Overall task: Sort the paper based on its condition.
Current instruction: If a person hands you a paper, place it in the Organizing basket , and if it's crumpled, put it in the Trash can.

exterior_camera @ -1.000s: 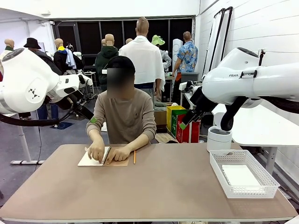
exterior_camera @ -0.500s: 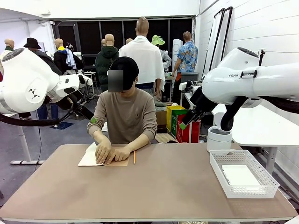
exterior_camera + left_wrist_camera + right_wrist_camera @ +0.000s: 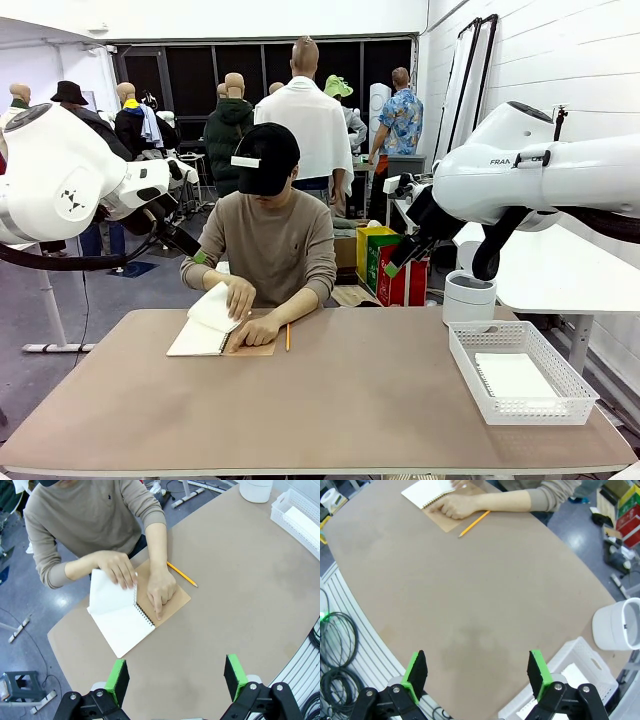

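Paper sheet [image 3: 513, 378] lies flat in the white plastic basket [image 3: 530, 408] at the right end of the table [image 3: 350, 400], on the right arm's side. Second piece of paper: a notebook page [image 3: 110, 587], lifted and curled up off the open spiral-bound notebook [image 3: 125, 627] at the far left of the table, directly in front of the person. One hand [image 3: 120, 569] holds the page's raised edge near the coil. Can't tell if the page is torn free or attached. The other hand [image 3: 161, 587] presses down on the brown cardboard cover [image 3: 180, 598], index finger close to the coil. Yellow pencil [image 3: 181, 574] lies on the table just beside the cover, on the basket side. White round container [image 3: 469, 297] stands at the far edge, just behind the basket. Left gripper [image 3: 176, 677]: jaws wide, nothing between them, hovering over bare tabletop on the near side of the notebook, well apart from it. Right gripper [image 3: 476, 672]: jaws wide too, empty, over bare tabletop mid-table, with a basket corner near one finger and the notebook well off at the far end. In the front view left arm [image 3: 60, 175] and right arm [image 3: 520, 170] are both held high, clear of the table.
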Tool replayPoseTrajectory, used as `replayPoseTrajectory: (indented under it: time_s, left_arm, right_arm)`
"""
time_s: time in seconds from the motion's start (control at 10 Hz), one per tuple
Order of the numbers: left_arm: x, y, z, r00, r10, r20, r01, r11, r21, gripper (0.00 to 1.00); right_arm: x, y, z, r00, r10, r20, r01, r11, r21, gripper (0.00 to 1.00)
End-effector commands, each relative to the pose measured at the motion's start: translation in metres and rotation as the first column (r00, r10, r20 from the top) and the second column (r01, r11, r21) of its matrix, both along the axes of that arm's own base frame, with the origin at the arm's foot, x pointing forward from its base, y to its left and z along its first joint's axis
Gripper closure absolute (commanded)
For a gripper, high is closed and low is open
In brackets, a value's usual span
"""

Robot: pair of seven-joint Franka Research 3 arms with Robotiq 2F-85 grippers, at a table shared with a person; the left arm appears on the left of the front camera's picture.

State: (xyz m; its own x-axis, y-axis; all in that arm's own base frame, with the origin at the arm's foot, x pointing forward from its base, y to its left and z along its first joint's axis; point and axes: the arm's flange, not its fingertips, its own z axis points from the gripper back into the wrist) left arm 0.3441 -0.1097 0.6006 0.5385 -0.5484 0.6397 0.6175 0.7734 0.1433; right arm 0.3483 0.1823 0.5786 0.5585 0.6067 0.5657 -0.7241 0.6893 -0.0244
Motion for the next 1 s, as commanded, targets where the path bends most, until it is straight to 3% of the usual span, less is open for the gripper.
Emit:
replayPoseTrajectory:
  time_s: [0.0,0.9]
  left_arm:
    - [0.0006,0.001,0.0008,1.0,-0.007,0.007,0.007,1.0,-0.009,0.0]
    - [0.0006,0.001,0.0008,1.0,-0.007,0.007,0.007,1.0,-0.009,0.0]
  right_arm:
    - [-0.0011,0.0006,-0.0008,1.0,-0.001,-0.008,0.001,1.0,-0.008,0.0]
    - [-0.0011,0.0006,-0.0008,1.0,-0.001,-0.008,0.001,1.0,-0.008,0.0]
